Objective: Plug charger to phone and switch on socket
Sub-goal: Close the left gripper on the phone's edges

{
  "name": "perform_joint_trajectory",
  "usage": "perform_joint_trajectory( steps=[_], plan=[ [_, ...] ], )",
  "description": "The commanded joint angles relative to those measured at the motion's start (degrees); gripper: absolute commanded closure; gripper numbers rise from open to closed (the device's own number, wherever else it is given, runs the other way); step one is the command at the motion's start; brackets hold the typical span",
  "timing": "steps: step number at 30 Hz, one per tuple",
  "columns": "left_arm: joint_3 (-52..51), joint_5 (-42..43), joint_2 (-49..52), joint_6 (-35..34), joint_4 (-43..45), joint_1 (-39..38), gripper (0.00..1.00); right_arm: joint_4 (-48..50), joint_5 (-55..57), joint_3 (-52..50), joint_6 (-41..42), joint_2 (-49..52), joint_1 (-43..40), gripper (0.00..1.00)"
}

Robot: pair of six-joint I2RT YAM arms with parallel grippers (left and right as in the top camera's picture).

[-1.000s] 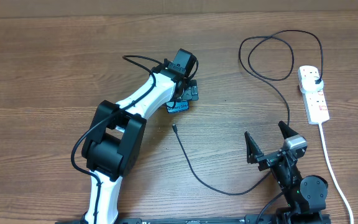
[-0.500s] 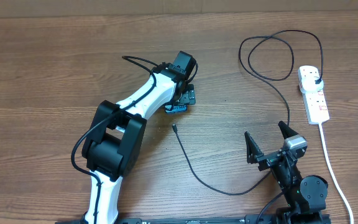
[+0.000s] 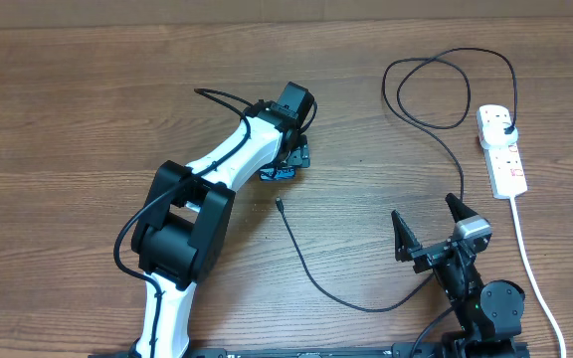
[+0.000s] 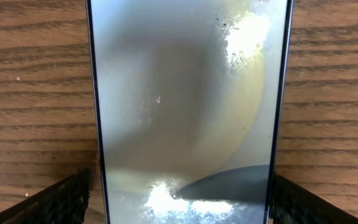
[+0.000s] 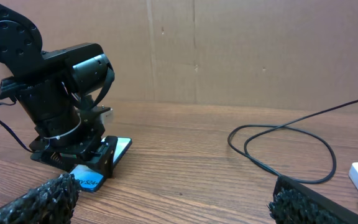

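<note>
The phone [image 3: 278, 174] lies flat on the table under my left gripper [image 3: 292, 156], only its blue end showing from above. In the left wrist view its screen [image 4: 185, 106] fills the middle of the frame, and the gripper [image 4: 180, 202] straddles it: the right finger [image 4: 303, 202] is at the phone's edge, the left finger [image 4: 55, 202] a thin strip of wood away. The charger cable [image 3: 311, 268] has its metal-tipped connector [image 3: 280, 205] loose below the phone. Its black plug [image 3: 505, 127] sits in the white socket strip [image 3: 505, 164]. My right gripper [image 3: 429, 231] is open and empty.
The cable makes a loop [image 3: 436, 89] at the back right, also in the right wrist view [image 5: 284, 149]. The socket's thick white cord [image 3: 530, 264] runs toward the front edge, right of my right arm. A cardboard wall [image 5: 229, 50] stands behind the table.
My left gripper's fingers have drawn in around the phone, and more of the phone is now covered from above. The right arm, cable and socket have not moved.
</note>
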Motion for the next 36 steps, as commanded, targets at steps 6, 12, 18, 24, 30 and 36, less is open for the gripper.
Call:
perform_joint_trajectory(
  steps=[6, 12, 18, 24, 30, 36],
  plan=[
    [0.7, -2.0, 1.9, -2.1, -1.0, 0.0, 0.09, 0.3, 0.6, -0.6, -0.1, -0.5, 0.4, 0.0],
    [0.7, -2.0, 1.9, -2.5, -1.3, 0.0, 0.1, 0.3, 0.6, -0.6, -0.1, -0.5, 0.4, 0.0],
    [0.7, -2.0, 1.9, -2.8, -1.8, 0.0, 0.13, 0.3, 0.6, -0.6, -0.1, -0.5, 0.4, 0.0],
    [0.7, -1.9, 1.9, -2.9, -2.2, 0.0, 0.14, 0.3, 0.6, -0.6, -0.1, -0.5, 0.4, 0.0],
    [0.7, -1.8, 1.9, -2.9, -2.3, 0.0, 0.16, 0.3, 0.6, -0.6, -0.1, -0.5, 0.4, 0.0],
    [0.7, -1.5, 1.9, -2.9, -2.3, 0.0, 0.18, 0.3, 0.6, -0.6, -0.1, -0.5, 0.4, 0.0]
  ],
)
